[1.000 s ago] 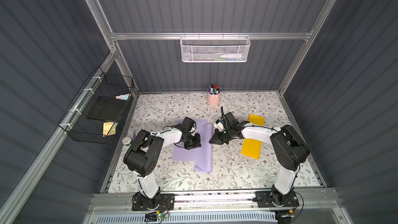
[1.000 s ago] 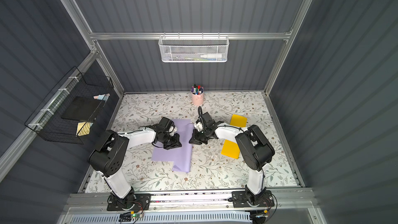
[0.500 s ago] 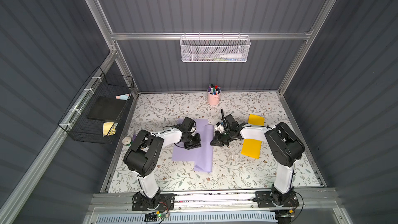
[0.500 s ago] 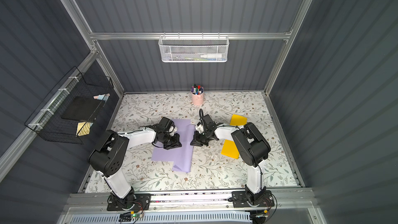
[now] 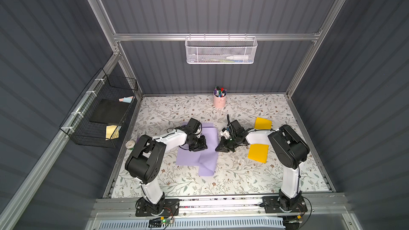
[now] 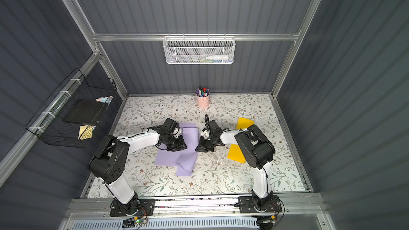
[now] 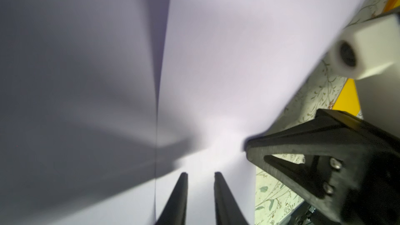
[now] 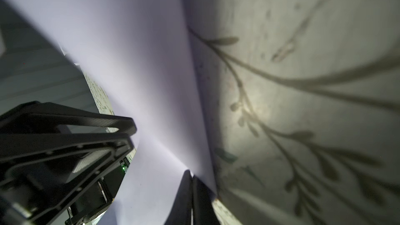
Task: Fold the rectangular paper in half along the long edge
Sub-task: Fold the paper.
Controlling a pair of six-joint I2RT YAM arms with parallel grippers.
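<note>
The purple rectangular paper (image 5: 210,158) (image 6: 188,158) lies mid-table, its right part turned over onto the left, the fold along its right side and one flap end sticking out toward the front. My left gripper (image 5: 200,148) (image 7: 200,173) hovers low over the paper's upper layer, jaws a little apart with nothing between them. At the paper's right folded edge my right gripper (image 5: 219,149) (image 8: 191,173) is shut, its tips resting on the paper (image 8: 140,72). No paper shows between its jaws.
One yellow sheet lies to the right, under the right arm. A pink cup of pens (image 5: 219,99) stands at the back. A tape roll (image 5: 130,144) sits at the left edge. A black wire basket (image 5: 99,116) hangs on the left wall.
My left gripper has opened from shut, still over the paper. My right gripper has come down at the fold and stays shut.
</note>
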